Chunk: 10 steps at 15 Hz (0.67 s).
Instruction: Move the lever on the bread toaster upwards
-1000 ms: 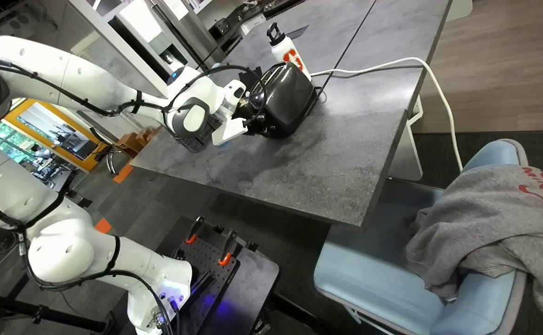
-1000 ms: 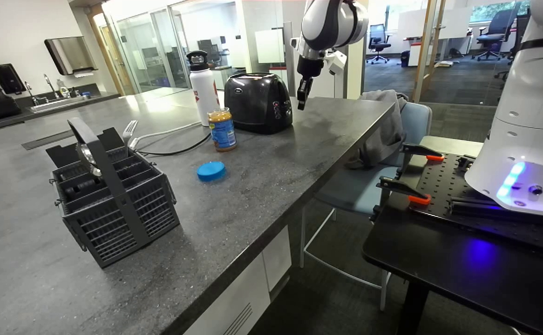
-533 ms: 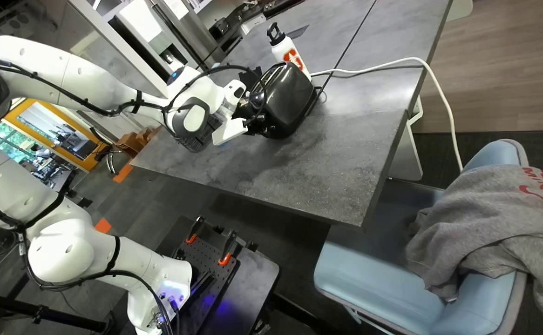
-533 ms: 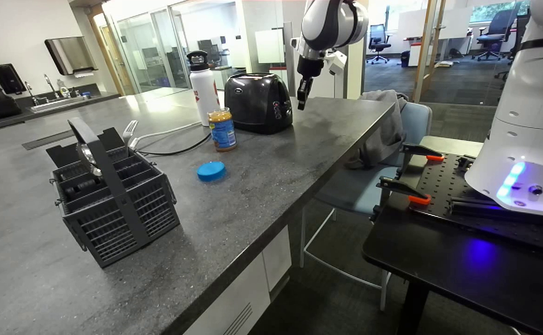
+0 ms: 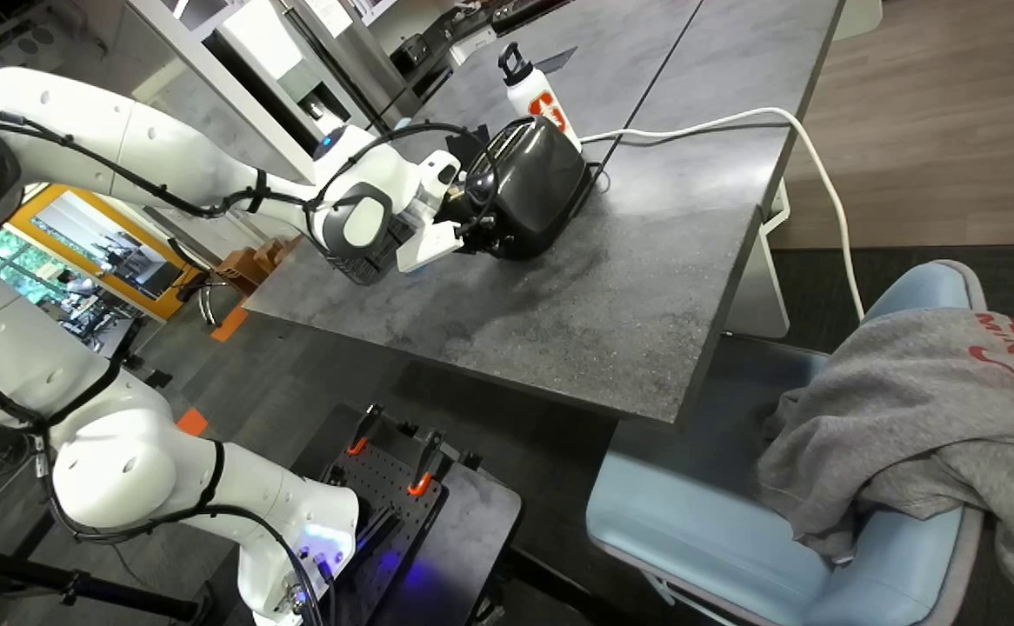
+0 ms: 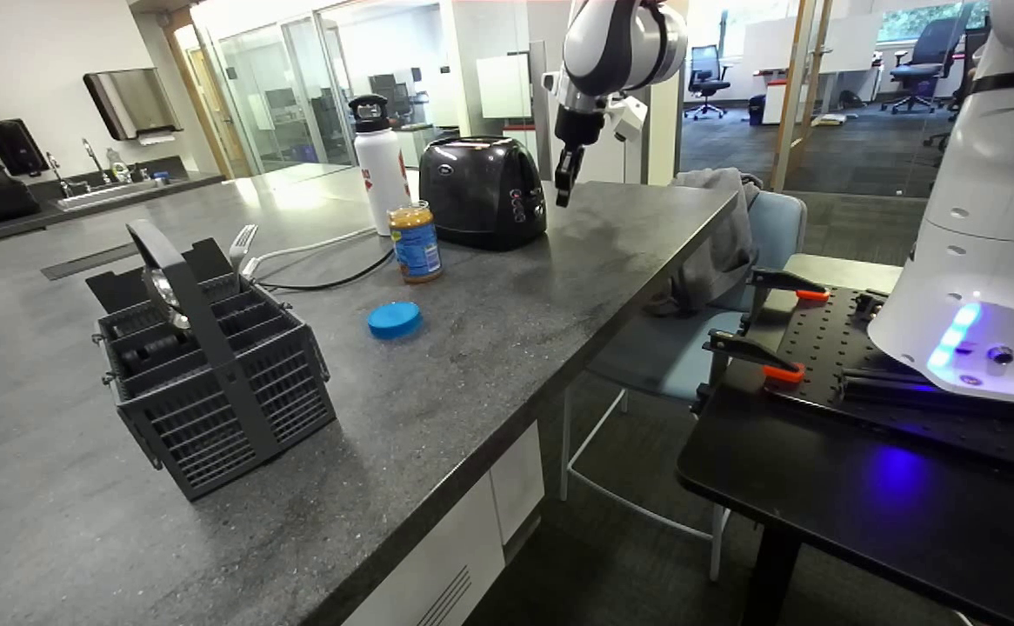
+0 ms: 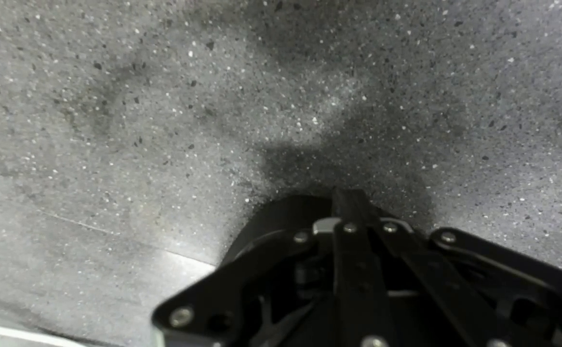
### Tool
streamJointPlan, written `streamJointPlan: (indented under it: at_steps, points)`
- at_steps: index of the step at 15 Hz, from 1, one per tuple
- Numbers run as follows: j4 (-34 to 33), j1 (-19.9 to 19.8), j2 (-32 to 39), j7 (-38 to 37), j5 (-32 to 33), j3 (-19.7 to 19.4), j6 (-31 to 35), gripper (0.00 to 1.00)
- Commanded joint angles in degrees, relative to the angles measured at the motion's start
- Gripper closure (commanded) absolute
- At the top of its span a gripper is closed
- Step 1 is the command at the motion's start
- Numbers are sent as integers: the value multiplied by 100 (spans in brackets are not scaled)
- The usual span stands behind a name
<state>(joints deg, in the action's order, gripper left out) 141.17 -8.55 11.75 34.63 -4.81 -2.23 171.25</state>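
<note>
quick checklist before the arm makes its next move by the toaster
1. Black toaster upright on the counter: ok.
2. Jaws shut with nothing between them: ok, by the wrist view.
3. Lever in sight: not ok, no view shows it clearly.
4. Gripper lined up with the lever: cannot tell.
5. White bottle and jar clear of the gripper: ok, across the toaster from it.
6. White cord clear of the gripper: ok, beyond the toaster.
</note>
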Motion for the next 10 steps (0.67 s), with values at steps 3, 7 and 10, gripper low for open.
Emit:
streamJointPlan:
  at_steps: [3, 7, 10]
  points:
    - [-61, 20, 101, -54, -39, 19, 226, 100]
    - [-146, 18, 183, -66, -41, 15, 381, 100]
    - [-237, 21, 275, -56, -41, 29, 395, 100]
